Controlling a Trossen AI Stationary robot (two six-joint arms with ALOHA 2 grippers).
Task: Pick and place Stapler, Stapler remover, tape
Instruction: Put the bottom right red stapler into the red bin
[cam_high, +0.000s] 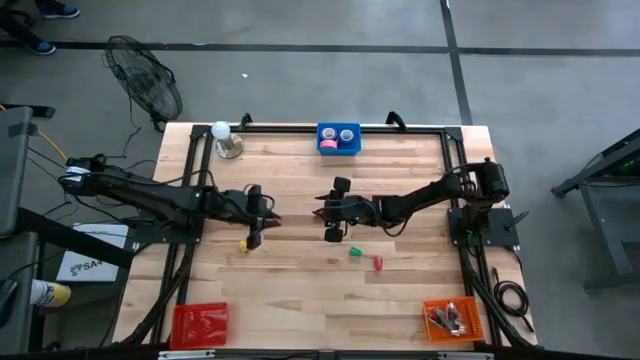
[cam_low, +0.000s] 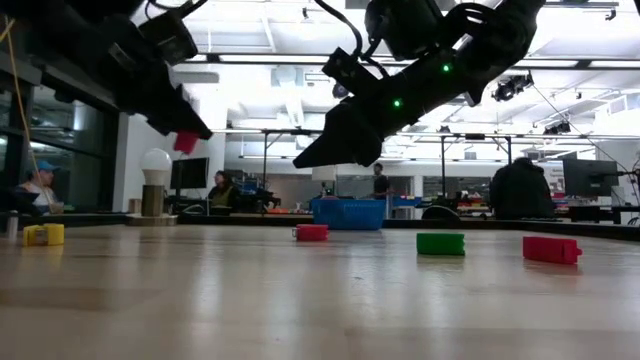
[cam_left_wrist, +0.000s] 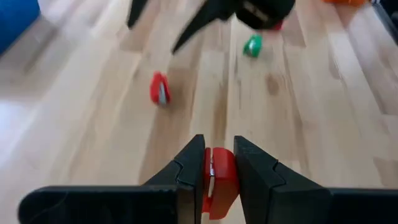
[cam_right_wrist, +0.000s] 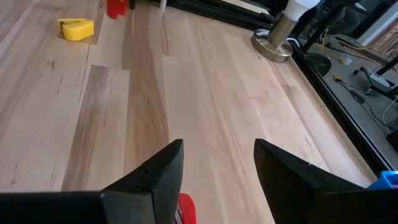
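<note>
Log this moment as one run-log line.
left gripper: shut on red stapler, lifted | right gripper: open, above another red item | blue bin: holds tape rolls

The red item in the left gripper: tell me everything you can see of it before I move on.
The red item is a small, glossy, plastic-looking piece with a pale strip down one side. It sits clamped between the two dark fingers of the left gripper, which touch both its flanks. In the low view it hangs clear above the wooden table, touching nothing else. Its exact type cannot be told.
</note>
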